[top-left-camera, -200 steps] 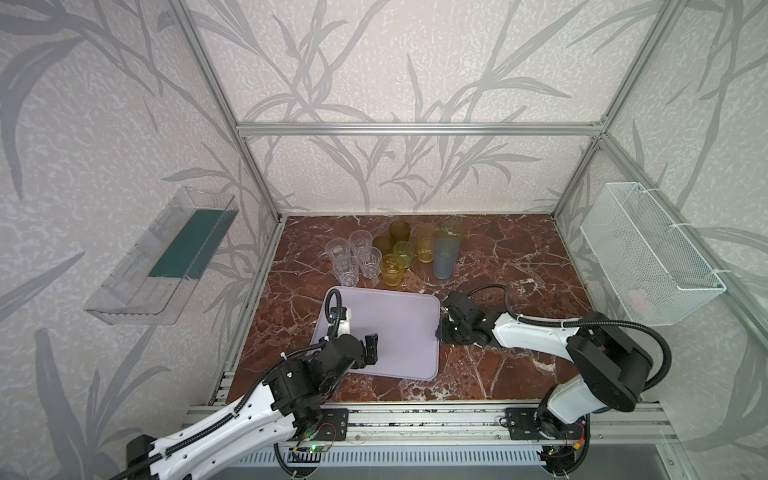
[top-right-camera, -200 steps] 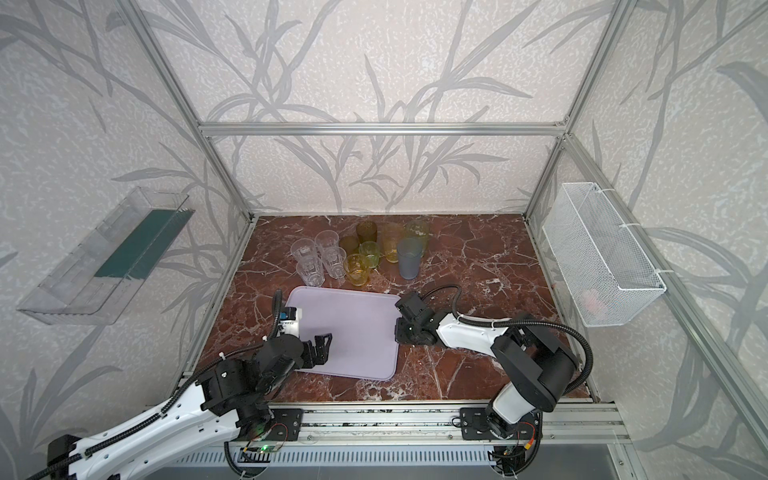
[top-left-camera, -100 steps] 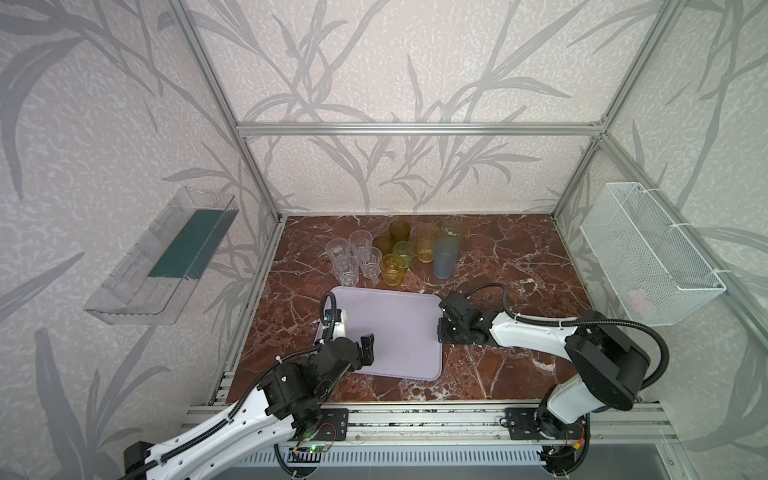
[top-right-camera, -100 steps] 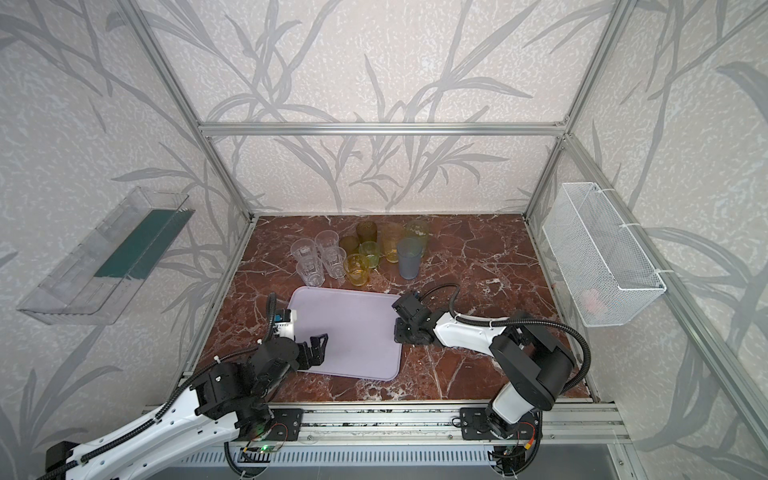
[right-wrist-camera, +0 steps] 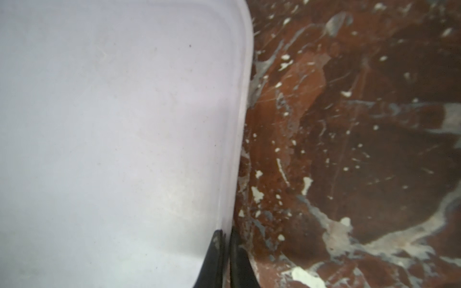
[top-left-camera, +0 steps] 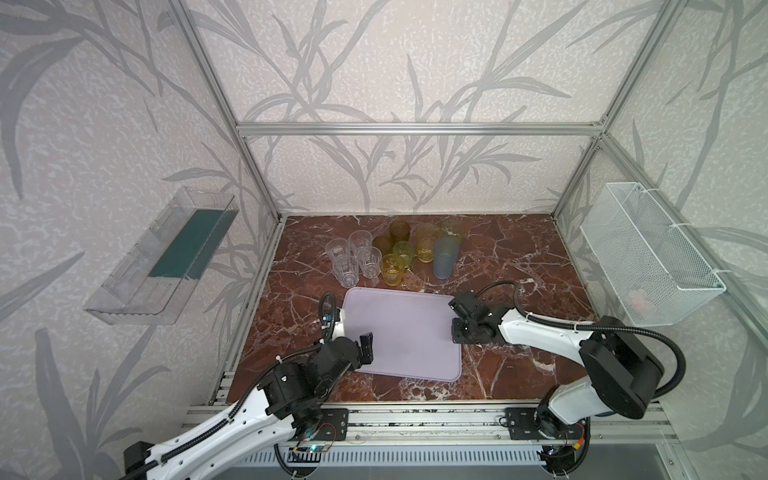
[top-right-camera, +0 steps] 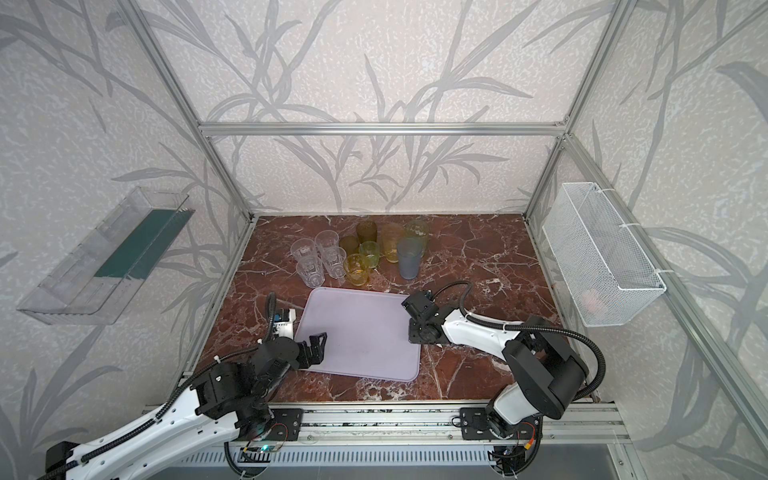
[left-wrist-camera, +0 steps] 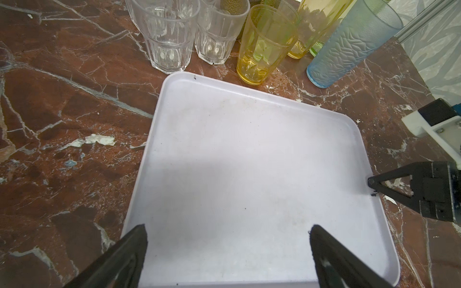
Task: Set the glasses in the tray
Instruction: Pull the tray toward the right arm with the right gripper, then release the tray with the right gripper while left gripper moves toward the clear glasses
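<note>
The pale lavender tray lies on the marble floor with nothing in it. The glasses stand upright in a cluster just behind its far edge: clear faceted ones, amber ones and a taller blue-grey one. My right gripper is shut on the tray's right rim, one finger inside and one outside. My left gripper hangs open over the tray's near left edge, holding nothing.
A clear plastic bin hangs on the left wall. A white wire basket hangs on the right wall. Aluminium posts stand at the corners, and a rail runs along the front edge.
My right gripper's jaws have closed onto the tray's right rim, and the tray has slid slightly to the right. My left gripper has stayed open and almost in place.
</note>
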